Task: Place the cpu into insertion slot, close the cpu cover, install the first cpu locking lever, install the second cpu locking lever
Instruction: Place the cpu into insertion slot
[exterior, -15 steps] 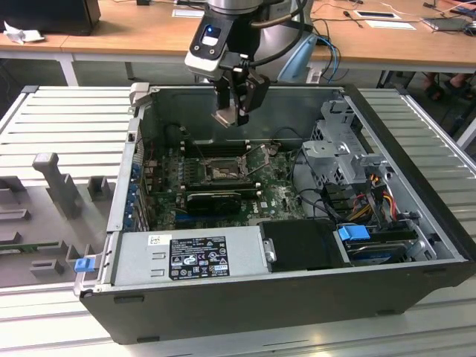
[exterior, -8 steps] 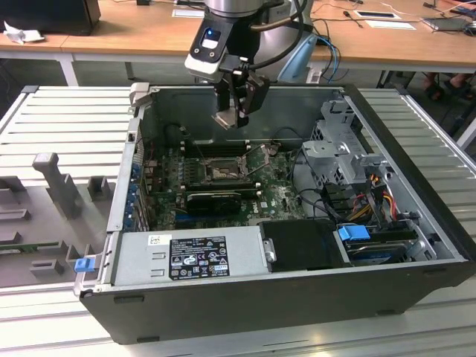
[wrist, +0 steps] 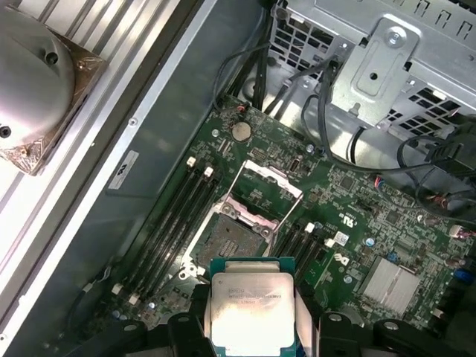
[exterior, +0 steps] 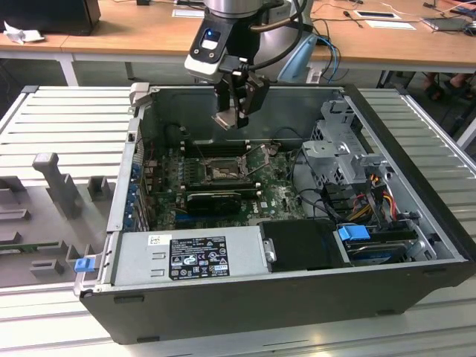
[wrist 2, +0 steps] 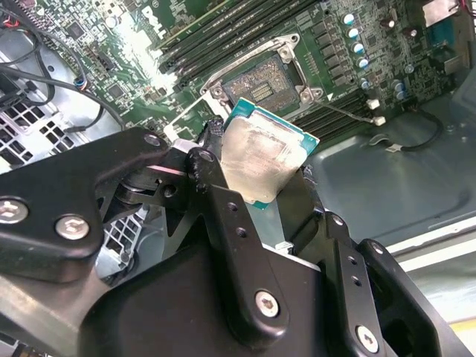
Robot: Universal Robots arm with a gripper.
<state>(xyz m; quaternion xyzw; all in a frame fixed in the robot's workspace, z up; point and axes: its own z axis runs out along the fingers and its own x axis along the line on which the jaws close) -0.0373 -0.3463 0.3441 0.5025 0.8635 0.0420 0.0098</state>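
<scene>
Cpu clamped in gripper, hung over the open socket inside the case.

The small flat square cpu (wrist: 251, 305), pale silvery face on a green edge, is held by the black gripper (exterior: 236, 113), its fingers closed on two opposite edges. The square dark insertion slot (wrist: 230, 242) with its silvery rim is seen bare, below and just ahead of the chip, not touched. The thin silvery hinged cpu cover (wrist: 269, 186) is stood open on the slot's side away from the gripper. The levers appear unlatched, though that is hard to judge. Long black memory slots (wrist: 175, 216) flank the socket. Room above is open, bounded by the grey computer case (exterior: 297, 111) wall and the metal drive cage (exterior: 335, 145).
</scene>
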